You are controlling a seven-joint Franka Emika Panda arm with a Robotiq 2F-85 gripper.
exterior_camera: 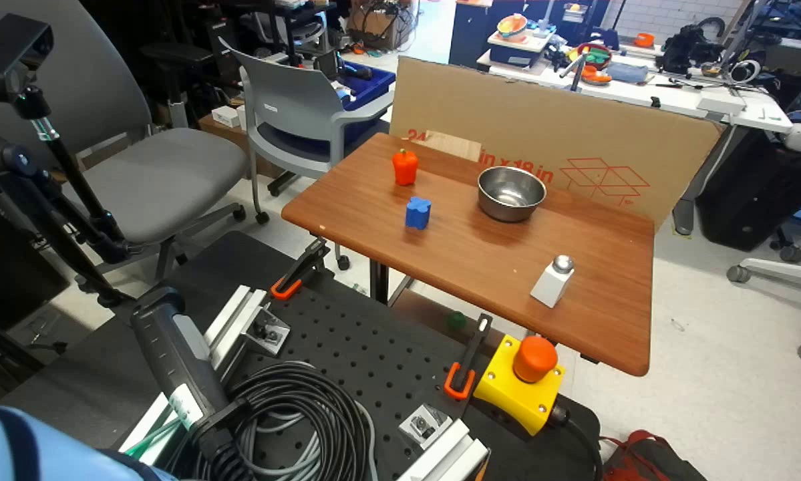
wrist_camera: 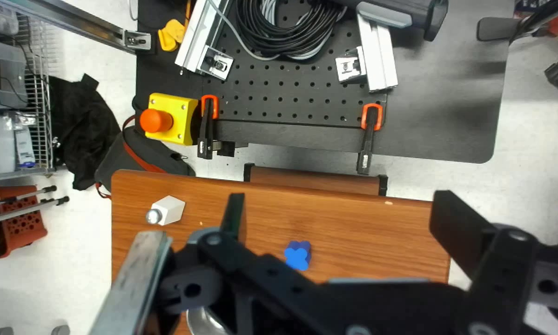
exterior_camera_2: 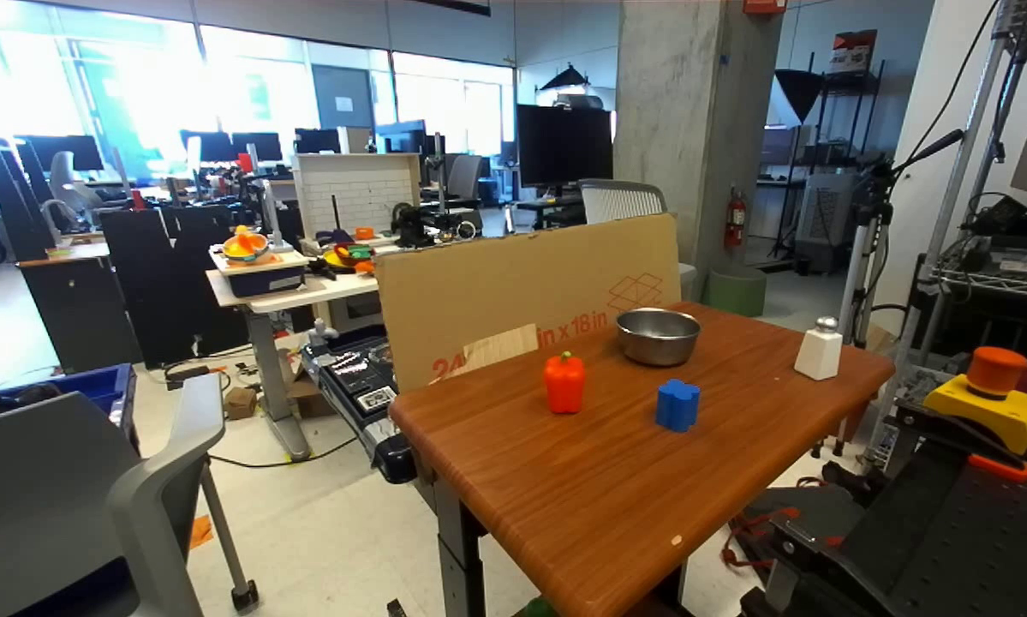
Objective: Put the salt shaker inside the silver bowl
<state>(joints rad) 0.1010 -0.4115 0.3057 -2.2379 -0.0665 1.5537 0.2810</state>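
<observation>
The white salt shaker (exterior_camera: 548,287) with a silver top stands upright near the table's corner; it also shows in an exterior view (exterior_camera_2: 818,353) and in the wrist view (wrist_camera: 169,210). The silver bowl (exterior_camera: 505,211) sits near the cardboard edge of the table, apart from the shaker, and shows in an exterior view (exterior_camera_2: 659,344). In the wrist view only part of the bowl (wrist_camera: 203,322) shows behind the gripper. My gripper (wrist_camera: 337,204) is open, its fingers wide apart with nothing between them, high above the table. It is out of both exterior views.
An orange pepper-shaped cup (exterior_camera: 405,168) and a blue flower-shaped block (exterior_camera: 418,214) stand on the brown table (exterior_camera: 594,240). A cardboard panel (exterior_camera: 554,127) stands upright along the table's edge. A yellow box with an orange button (exterior_camera: 524,394) sits on the black bench beside the table.
</observation>
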